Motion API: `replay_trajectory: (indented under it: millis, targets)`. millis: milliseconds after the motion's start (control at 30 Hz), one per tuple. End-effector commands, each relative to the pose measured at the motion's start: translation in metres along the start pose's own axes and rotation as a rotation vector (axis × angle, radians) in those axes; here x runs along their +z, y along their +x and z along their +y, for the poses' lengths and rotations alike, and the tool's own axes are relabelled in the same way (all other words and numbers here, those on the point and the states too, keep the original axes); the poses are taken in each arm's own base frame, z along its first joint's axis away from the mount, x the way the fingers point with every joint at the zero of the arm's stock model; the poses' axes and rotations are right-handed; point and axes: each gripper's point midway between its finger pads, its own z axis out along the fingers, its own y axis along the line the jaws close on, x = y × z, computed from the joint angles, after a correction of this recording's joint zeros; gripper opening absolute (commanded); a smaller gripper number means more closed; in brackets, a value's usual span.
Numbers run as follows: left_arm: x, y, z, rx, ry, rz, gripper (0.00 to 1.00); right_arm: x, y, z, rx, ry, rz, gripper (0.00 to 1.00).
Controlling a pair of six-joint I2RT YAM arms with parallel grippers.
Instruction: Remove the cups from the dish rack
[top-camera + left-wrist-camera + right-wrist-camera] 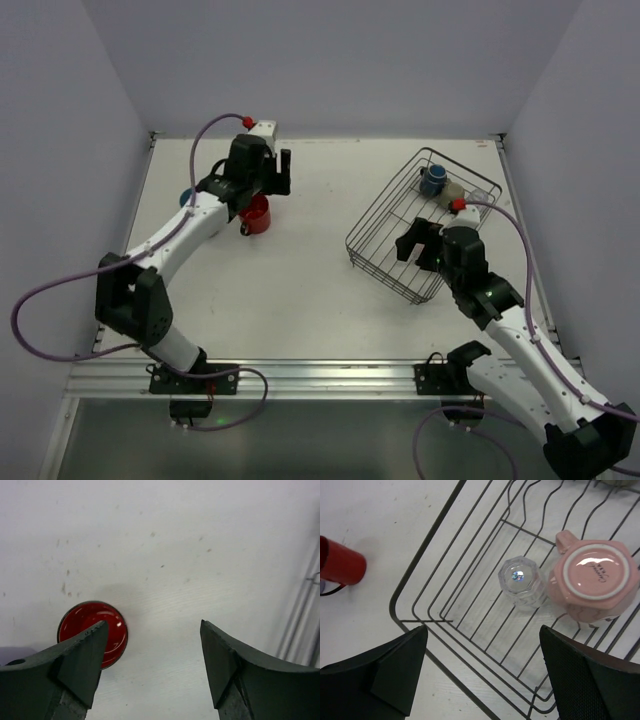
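The black wire dish rack (385, 225) stands at the right. A dark blue cup (432, 181) and a pale cup (455, 190) are in its far end. My right gripper (418, 250) hovers open and empty over the rack's near end. In the right wrist view the gripper (482, 629) is above the rack (420, 592), with an upturned pale pink mug (592, 580) and an upturned clear glass (522, 582) ahead of it. A red cup (257, 213) stands on the table at the left, also in the right wrist view (340, 562). My left gripper (284, 172) is open and empty just beyond it; its view (153, 622) shows the red cup (87, 622) by the left finger. A light blue cup (186, 197) is mostly hidden behind the left arm.
White walls close in the table on the left, back and right. A metal rail (320, 375) runs along the near edge with both arm bases. A metal strip (300, 615) shows at the right of the left wrist view. Purple cables loop off both arms.
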Motion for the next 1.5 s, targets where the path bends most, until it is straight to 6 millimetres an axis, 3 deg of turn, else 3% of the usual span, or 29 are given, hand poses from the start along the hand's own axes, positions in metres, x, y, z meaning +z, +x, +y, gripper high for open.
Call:
replay_trajectory:
  millis: [0,67,167,267,400,567,733,1033,1200,1333,1400,1433,1467]
  targets:
    - [-0.078,-0.067,-0.046,-0.026,0.302,-0.23,0.79,-0.005,-0.032,-0.02,-0.02,0.155,-0.078,0.95]
    - [-0.116,-0.075,-0.059,-0.026,0.402,-0.292,0.8,-0.007,-0.04,-0.03,-0.02,0.216,-0.11,0.96]
    - [-0.151,-0.046,-0.082,0.006,0.583,-0.283,0.81,-0.008,-0.045,-0.044,-0.025,0.294,-0.126,0.99]
    - [-0.175,-0.02,-0.085,0.027,0.652,-0.286,0.82,0.0,-0.043,-0.061,-0.025,0.362,-0.097,0.99]
    - [-0.193,0.011,-0.075,0.043,0.665,-0.302,0.84,0.013,-0.042,-0.072,-0.039,0.426,-0.055,0.99]
    - [-0.196,0.036,-0.058,0.063,0.61,-0.339,0.87,0.032,-0.047,-0.08,-0.069,0.51,-0.021,0.98]
    - [-0.197,0.037,-0.061,0.075,0.634,-0.337,0.87,0.041,-0.05,-0.093,-0.066,0.574,-0.006,0.94]
    - [-0.2,0.043,-0.064,0.108,0.607,-0.337,0.87,0.063,-0.011,-0.104,-0.056,0.596,0.124,0.96]
    - [-0.2,0.041,-0.06,0.105,0.587,-0.345,0.87,0.073,-0.004,-0.109,-0.069,0.618,0.153,0.83]
    - [-0.197,0.042,-0.06,0.102,0.583,-0.336,0.87,0.078,-0.003,-0.112,-0.076,0.633,0.155,0.83]
    - [-0.196,0.042,-0.06,0.102,0.581,-0.335,0.87,0.077,-0.007,-0.111,-0.076,0.631,0.143,0.74]
    - [-0.196,0.043,-0.061,0.103,0.583,-0.333,0.87,0.076,-0.01,-0.11,-0.076,0.628,0.127,0.55]
    - [-0.196,0.042,-0.061,0.103,0.585,-0.334,0.87,0.072,-0.022,-0.105,-0.065,0.603,0.08,0.47]
